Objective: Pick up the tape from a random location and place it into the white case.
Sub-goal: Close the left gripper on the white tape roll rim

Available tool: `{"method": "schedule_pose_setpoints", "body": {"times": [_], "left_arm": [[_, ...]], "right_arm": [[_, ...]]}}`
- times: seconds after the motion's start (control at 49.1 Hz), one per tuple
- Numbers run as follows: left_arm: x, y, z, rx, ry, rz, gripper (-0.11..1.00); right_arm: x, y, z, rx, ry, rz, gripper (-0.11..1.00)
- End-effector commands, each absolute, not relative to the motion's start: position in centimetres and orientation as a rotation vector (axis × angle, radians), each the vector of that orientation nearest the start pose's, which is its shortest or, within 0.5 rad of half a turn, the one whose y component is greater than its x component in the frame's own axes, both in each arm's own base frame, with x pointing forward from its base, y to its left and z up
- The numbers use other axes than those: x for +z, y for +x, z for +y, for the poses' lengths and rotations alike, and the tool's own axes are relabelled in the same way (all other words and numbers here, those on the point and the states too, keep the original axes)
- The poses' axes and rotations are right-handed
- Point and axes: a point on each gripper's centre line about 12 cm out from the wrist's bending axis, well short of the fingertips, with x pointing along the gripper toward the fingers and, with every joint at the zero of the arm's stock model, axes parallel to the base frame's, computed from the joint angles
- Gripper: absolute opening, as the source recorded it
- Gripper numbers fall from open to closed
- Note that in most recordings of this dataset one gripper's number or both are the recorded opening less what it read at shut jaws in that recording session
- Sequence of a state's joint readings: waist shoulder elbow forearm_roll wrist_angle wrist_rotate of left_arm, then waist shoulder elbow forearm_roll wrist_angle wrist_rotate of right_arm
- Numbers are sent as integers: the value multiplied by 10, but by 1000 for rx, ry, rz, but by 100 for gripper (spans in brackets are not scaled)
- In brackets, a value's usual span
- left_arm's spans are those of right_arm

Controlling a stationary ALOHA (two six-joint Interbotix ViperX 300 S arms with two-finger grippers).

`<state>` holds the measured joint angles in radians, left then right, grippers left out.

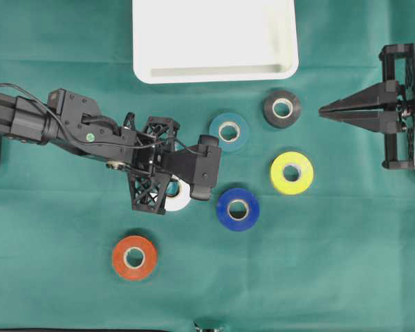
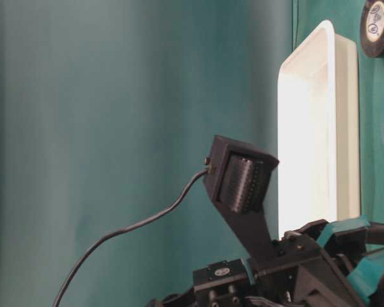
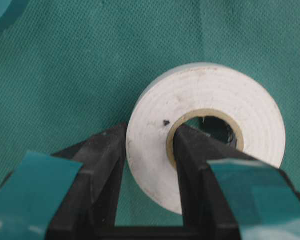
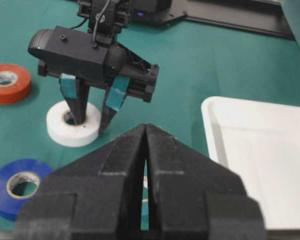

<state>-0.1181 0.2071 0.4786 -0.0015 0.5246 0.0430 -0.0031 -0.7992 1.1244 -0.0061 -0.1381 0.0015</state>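
The white tape roll is lying flat on the green cloth. The white case is sitting upright, well apart from it.

The left gripper pinches the white tape roll's wall, one finger inside its core.

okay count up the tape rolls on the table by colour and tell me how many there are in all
White tape roll, gripped by the left gripper: 1
Teal tape roll: 1
Black tape roll: 1
Yellow tape roll: 1
Blue tape roll: 1
Orange tape roll: 1
Total: 6 rolls; none of them lies in the white case.
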Motion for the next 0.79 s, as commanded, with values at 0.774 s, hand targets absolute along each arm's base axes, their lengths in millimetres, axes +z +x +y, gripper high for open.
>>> {"method": "schedule_pose_setpoints", "body": {"times": [0.774], "left_arm": [[313, 382, -68, -180, 125, 1022, 26]], "right_arm": [[269, 229, -1, -5, -2, 178, 0]]}}
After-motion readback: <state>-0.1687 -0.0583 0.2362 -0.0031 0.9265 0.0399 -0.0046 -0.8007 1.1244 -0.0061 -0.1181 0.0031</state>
